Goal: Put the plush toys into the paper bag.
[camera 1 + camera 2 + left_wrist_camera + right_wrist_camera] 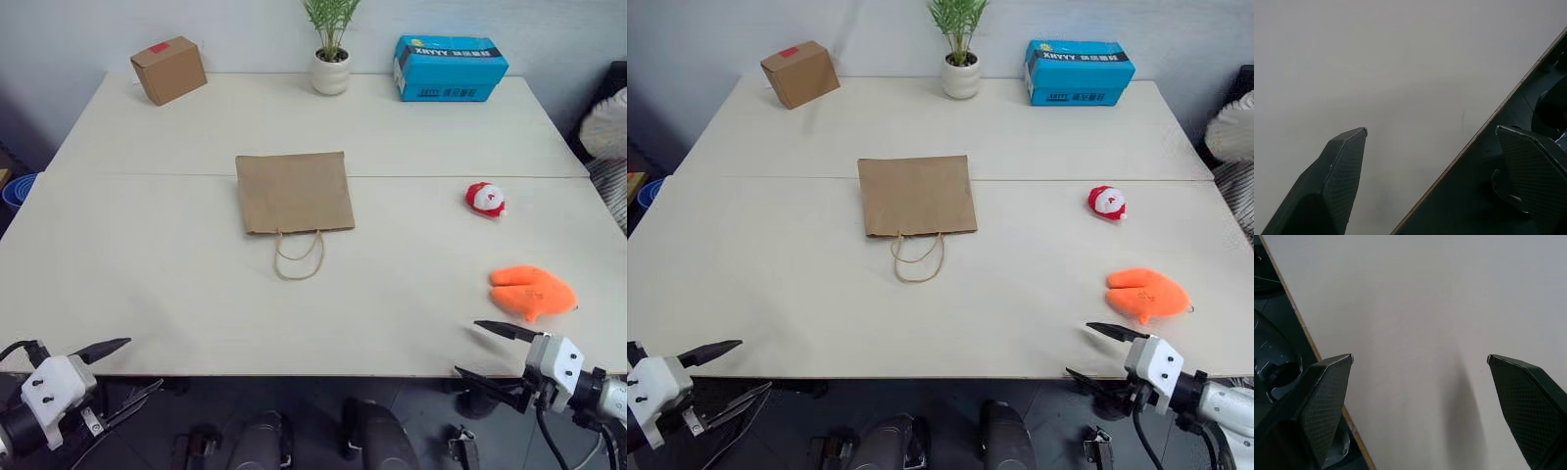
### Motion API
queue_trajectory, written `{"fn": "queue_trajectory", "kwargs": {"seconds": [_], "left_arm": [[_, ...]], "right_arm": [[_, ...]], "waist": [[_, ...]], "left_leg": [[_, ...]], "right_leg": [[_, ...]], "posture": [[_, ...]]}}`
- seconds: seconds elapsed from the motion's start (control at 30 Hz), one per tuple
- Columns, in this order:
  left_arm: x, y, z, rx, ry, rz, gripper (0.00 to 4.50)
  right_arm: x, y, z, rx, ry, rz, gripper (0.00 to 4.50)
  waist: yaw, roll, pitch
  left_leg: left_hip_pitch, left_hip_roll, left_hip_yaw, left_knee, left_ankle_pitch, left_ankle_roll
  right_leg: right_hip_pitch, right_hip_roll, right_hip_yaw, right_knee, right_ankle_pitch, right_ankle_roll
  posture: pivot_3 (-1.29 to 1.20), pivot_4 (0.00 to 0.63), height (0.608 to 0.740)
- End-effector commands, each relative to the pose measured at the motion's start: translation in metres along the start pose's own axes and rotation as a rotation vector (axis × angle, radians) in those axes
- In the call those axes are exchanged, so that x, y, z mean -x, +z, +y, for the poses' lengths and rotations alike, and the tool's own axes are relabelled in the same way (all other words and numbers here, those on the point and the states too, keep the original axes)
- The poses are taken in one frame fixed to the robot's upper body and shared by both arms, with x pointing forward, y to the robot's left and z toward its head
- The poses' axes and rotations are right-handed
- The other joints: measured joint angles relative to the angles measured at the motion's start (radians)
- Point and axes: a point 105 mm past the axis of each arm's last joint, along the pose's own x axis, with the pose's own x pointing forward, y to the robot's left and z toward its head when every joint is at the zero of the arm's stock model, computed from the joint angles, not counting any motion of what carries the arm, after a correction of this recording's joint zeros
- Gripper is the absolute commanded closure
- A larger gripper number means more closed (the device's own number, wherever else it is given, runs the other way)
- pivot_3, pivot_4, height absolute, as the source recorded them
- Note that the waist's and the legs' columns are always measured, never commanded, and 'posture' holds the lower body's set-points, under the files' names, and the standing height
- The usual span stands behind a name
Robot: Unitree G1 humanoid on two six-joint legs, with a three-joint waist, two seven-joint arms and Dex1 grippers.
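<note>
The brown paper bag (294,191) lies flat in the middle of the white table (147,274), its cord handles toward me. The small red-and-white plush toy (485,199) sits to the bag's right. The flat orange plush toy (532,292) lies nearer me, close to the front right edge. My right gripper (467,347) hangs open at the front edge, just short of the orange toy and holding nothing. My left gripper (145,362) is open and empty at the front left edge. The wrist views show each gripper's fingers spread wide over the table edge: left (1431,129), right (1420,357).
At the back of the table stand a small cardboard box with a red label (168,69), a potted plant (330,59) and a blue carton (450,67). A blue bin (20,188) sits on the floor to the left. Something pale and striped (607,127) shows past the right edge.
</note>
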Motion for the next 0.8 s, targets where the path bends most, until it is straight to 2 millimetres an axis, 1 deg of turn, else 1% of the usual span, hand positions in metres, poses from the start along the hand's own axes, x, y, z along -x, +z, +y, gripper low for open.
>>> {"fn": "queue_trajectory", "kwargs": {"seconds": [0.03,0.1,0.17,0.2,0.23,0.27,0.33,0.4,0.43,0.5,0.57,0.6,0.67,0.7,0.73,0.8], "left_arm": [[0.004,0.011,0.005,-0.018,0.027,-0.032,0.11],[-0.001,0.021,0.004,0.029,0.001,-0.076,0.11],[-0.011,0.040,0.007,0.054,-0.029,-0.132,0.11],[-0.014,0.046,0.008,0.055,-0.042,-0.138,0.11],[-0.026,0.057,0.011,0.025,-0.069,-0.160,0.11],[-0.035,0.066,0.014,-0.005,-0.083,-0.170,0.11],[-0.055,0.082,0.018,-0.095,-0.111,-0.185,0.11],[-0.080,0.094,0.022,-0.158,-0.143,-0.181,0.11],[-0.089,0.100,0.023,-0.175,-0.154,-0.196,0.11],[-0.116,0.115,0.028,-0.230,-0.143,-0.237,0.11],[-0.145,0.126,0.031,-0.297,-0.132,-0.253,0.11],[-0.157,0.129,0.028,-0.332,-0.149,-0.258,0.11],[-0.181,0.131,0.024,-0.425,-0.176,-0.246,0.11],[-0.187,0.132,0.023,-0.455,-0.184,-0.244,0.11],[-0.197,0.137,0.025,-0.467,-0.168,-0.261,0.27],[-0.210,0.146,0.026,-0.470,-0.153,-0.295,0.71]], "right_arm": [[-0.004,0.005,0.000,0.013,-0.010,-0.036,0.00],[-0.009,0.013,-0.001,0.006,-0.021,-0.079,0.00],[-0.017,0.028,-0.005,-0.021,-0.053,-0.149,0.00],[-0.020,0.034,-0.006,-0.031,-0.062,-0.173,0.00],[-0.025,0.051,-0.009,-0.035,-0.091,-0.268,0.00],[-0.029,0.064,-0.011,-0.026,-0.106,-0.330,0.00],[-0.037,0.080,-0.013,-0.043,-0.116,-0.395,0.00],[-0.044,0.092,-0.014,-0.045,-0.113,-0.437,0.00],[-0.046,0.096,-0.016,-0.031,-0.124,-0.453,0.00],[-0.052,0.102,-0.023,-0.002,-0.172,-0.477,0.00],[-0.059,0.107,-0.025,0.007,-0.191,-0.490,0.00],[-0.061,0.107,-0.025,0.007,-0.194,-0.494,0.00],[-0.064,0.107,-0.023,0.007,-0.192,-0.494,0.00],[-0.065,0.106,-0.022,0.008,-0.191,-0.493,0.00],[-0.066,0.104,-0.020,0.005,-0.193,-0.490,0.00],[-0.067,0.101,-0.018,0.000,-0.202,-0.483,0.00]], "waist": [[0.000,0.000,0.000],[0.001,0.000,0.000],[0.006,0.000,0.000],[0.010,0.000,0.000],[0.015,0.000,0.000],[0.020,0.001,0.000],[0.025,0.002,-0.001],[0.032,0.003,-0.001],[0.034,0.003,-0.001],[0.035,0.003,-0.001],[0.039,0.003,-0.001],[0.041,0.002,-0.002],[0.043,0.001,-0.002],[0.044,0.001,-0.002],[0.043,0.001,-0.002],[0.041,0.001,-0.002]], "left_leg": [[0.000,0.000,0.000,0.000,0.000,0.000],[0.000,0.000,0.000,0.000,0.001,-0.001],[0.000,0.000,0.000,0.000,0.001,-0.002],[0.000,0.000,0.000,0.000,0.001,-0.002],[0.000,0.000,-0.001,0.001,0.001,-0.002],[0.000,0.000,-0.001,0.002,0.002,-0.002],[0.000,0.000,-0.001,0.003,0.003,-0.003],[0.001,-0.001,-0.001,0.003,0.004,-0.003],[0.001,-0.001,0.000,0.003,0.004,-0.004],[0.000,-0.001,0.000,0.002,0.004,-0.004],[-0.001,-0.001,0.001,0.002,0.006,0.001],[-0.001,-0.002,0.002,0.002,0.007,0.001],[-0.001,-0.001,0.004,0.003,0.008,0.001],[-0.001,-0.001,0.005,0.003,0.008,0.001],[-0.001,-0.001,0.006,0.003,0.008,0.001],[-0.001,-0.001,0.008,0.003,0.008,0.001]], "right_leg": [[0.000,0.000,0.000,0.000,0.000,0.000],[0.000,0.000,0.000,0.000,0.000,0.000],[0.000,0.000,0.000,0.000,0.000,0.000],[0.000,0.000,0.000,0.001,0.000,0.000],[0.000,0.000,0.000,0.002,0.000,0.000],[0.000,0.000,0.000,0.003,0.000,0.000],[0.000,0.000,0.000,0.005,0.000,0.000],[0.001,-0.001,0.000,0.006,0.000,0.000],[0.000,0.000,0.000,0.006,0.001,0.000],[0.000,0.001,0.000,0.006,0.001,0.000],[0.000,0.002,-0.001,0.010,0.001,0.001],[-0.001,0.003,-0.001,0.010,0.001,0.001],[-0.001,0.011,-0.001,0.010,0.001,0.001],[-0.001,0.011,-0.001,0.010,0.001,0.001],[-0.001,0.012,-0.001,0.009,0.001,0.001],[-0.002,0.012,-0.001,0.010,0.001,0.002]], "posture": [[0.00,0.150,0.740],[0.00,0.150,0.740],[0.00,0.150,0.740],[0.00,0.150,0.740],[0.00,0.150,0.740],[0.00,0.150,0.740],[0.00,0.150,0.740],[0.00,0.150,0.740],[0.00,0.150,0.740],[0.00,0.150,0.740],[0.00,0.150,0.740],[0.00,0.150,0.740],[0.00,0.150,0.740],[0.00,0.150,0.740],[0.00,0.150,0.740],[0.00,0.150,0.740]]}}
